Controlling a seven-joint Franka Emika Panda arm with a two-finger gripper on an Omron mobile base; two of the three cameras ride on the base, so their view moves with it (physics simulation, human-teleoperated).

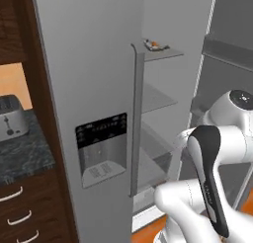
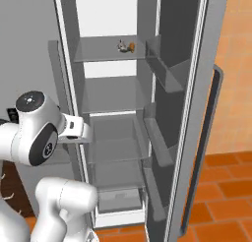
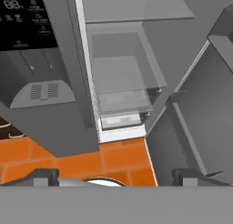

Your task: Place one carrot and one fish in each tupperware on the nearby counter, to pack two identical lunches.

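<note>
Showing dark marbled counter (image 1: pixel 24 153) over wood drawers with silver handles.

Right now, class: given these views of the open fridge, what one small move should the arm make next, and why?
Probably raise the hand toward the top shelf. The small food items sit there, at its right end, while the hand camera looks down at the lower shelves and orange floor. The jaws appear apart, nothing between them.

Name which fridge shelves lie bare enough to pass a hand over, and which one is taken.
The shelves below the top shelf look bare: the second shelf and the lower shelves, bordered by the fridge walls and open door. The top one holds small food items near its right end.
</note>
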